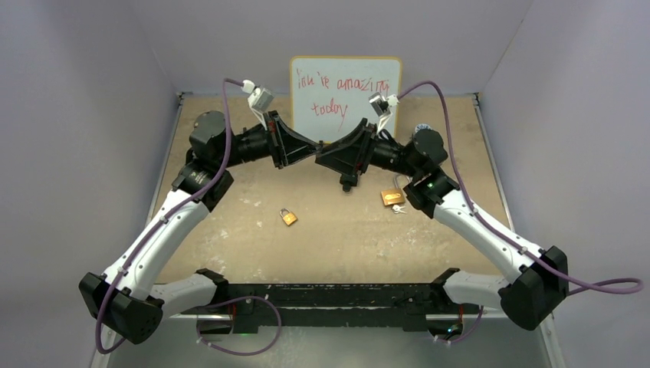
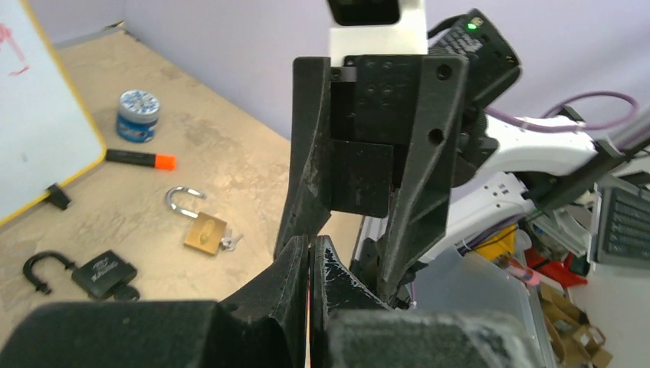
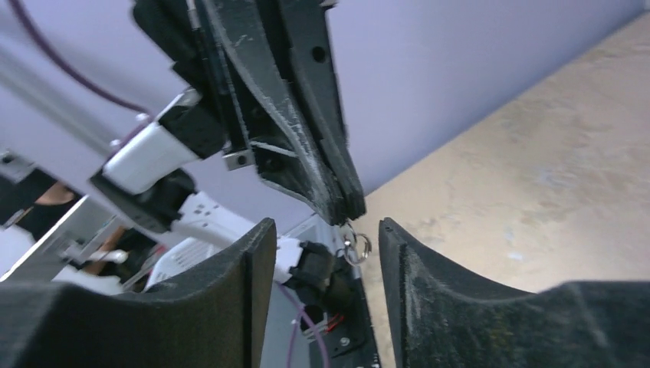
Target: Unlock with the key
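Tan scuffed worktop, lilac walls, whiteboard at back. Left hand pinched on key ring; right hand spread wide.

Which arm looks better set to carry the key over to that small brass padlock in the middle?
Probably left: the left gripper is shut with a key ring dangling from it, while the right gripper is open, gripping nothing.
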`<act>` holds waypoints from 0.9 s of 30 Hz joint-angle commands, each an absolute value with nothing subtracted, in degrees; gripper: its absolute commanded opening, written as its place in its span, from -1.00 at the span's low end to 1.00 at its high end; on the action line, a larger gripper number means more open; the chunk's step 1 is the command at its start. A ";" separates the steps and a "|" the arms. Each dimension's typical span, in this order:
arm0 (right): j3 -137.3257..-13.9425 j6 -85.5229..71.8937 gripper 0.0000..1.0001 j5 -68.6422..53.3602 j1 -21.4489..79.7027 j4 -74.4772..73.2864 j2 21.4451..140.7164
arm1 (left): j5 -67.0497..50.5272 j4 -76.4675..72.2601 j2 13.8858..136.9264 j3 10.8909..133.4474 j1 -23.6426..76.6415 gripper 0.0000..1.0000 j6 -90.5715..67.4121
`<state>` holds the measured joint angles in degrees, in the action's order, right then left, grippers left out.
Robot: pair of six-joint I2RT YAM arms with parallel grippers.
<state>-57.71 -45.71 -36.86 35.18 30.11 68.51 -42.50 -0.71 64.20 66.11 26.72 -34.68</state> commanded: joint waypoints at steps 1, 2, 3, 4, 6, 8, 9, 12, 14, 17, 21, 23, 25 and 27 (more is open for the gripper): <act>-58.19 -51.79 -0.03 -45.11 34.92 42.95 69.69 | -50.37 -10.27 64.03 67.27 26.81 -1.00 -36.07; -58.23 -52.45 -0.15 -45.43 34.91 43.69 70.17 | -50.36 -10.92 63.95 66.90 26.81 -1.00 -36.53; -58.33 -52.86 -0.27 -45.70 34.91 44.15 70.46 | -50.44 -11.40 63.86 66.69 26.81 -1.00 -36.68; -58.54 -53.12 -0.38 -45.86 34.96 44.20 70.63 | -50.39 -11.50 63.81 66.56 26.81 -1.00 -36.80; -58.77 -53.32 -0.54 -45.81 34.99 44.26 70.63 | -50.80 -12.00 63.81 66.30 26.81 -1.00 -36.95; -58.80 -53.39 -0.62 -45.66 34.92 43.98 70.57 | -51.02 -12.36 63.76 66.12 26.81 -1.00 -37.17; -58.80 -53.43 -0.68 -45.42 34.97 43.99 70.48 | -51.05 -12.47 63.72 66.03 26.75 -1.00 -37.18; -58.40 -53.56 -0.89 -44.74 34.98 44.65 70.32 | -50.97 -12.93 63.55 65.84 26.80 -1.00 -37.37; -57.90 -53.64 -1.00 -44.54 34.96 45.11 70.32 | -50.97 -13.35 63.39 65.74 26.81 -1.00 -37.59; -57.13 -53.17 -1.00 -44.41 34.90 45.08 70.08 | -50.65 -13.56 63.26 65.72 26.81 -1.00 -37.89; -55.88 -51.74 -1.00 -43.90 34.99 45.10 69.16 | -50.39 -13.56 63.02 65.74 26.81 -1.00 -38.13; -55.51 -51.28 -1.00 -43.50 34.94 44.49 69.00 | -49.71 -12.48 62.93 65.81 26.80 -0.82 -38.15; -55.25 -50.95 -1.00 -42.88 34.96 43.44 68.73 | -47.66 -10.17 62.86 66.11 26.81 -0.37 -37.68; -54.48 -50.39 -1.00 -42.24 34.91 42.25 68.41 | -42.84 -5.93 62.23 66.65 26.80 0.10 -36.54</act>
